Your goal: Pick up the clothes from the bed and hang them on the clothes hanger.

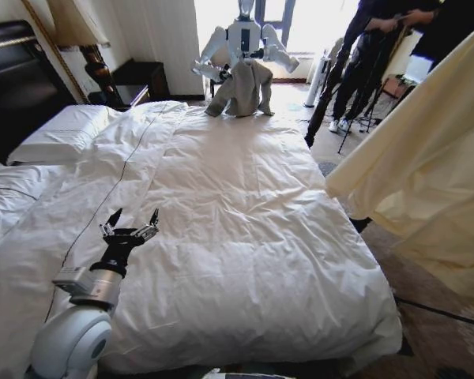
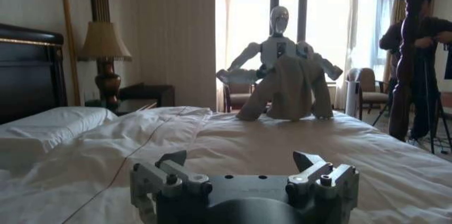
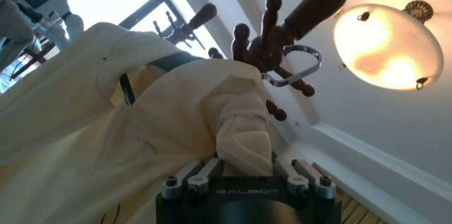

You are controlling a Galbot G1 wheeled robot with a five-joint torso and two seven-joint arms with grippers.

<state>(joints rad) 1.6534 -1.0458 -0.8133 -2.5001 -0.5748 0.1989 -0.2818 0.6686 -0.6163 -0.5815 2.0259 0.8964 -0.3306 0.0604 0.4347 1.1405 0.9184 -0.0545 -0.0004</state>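
While right gripper [image 3: 244, 173] pinches clothes [image 3: 106, 123] | left gripper [image 1: 130, 223] apart

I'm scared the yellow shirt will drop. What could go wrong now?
The right gripper pinches only a bunched fold of the pale-yellow shirt, so the thin cloth might slip out. Its black hanger sits close to the wooden coat rack and a metal hook; the shirt could snag there or slide off.

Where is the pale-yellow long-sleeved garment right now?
The pale-yellow long-sleeved garment hangs off the bed's right side in the head view, gripped by the right gripper beside the wooden coat rack.
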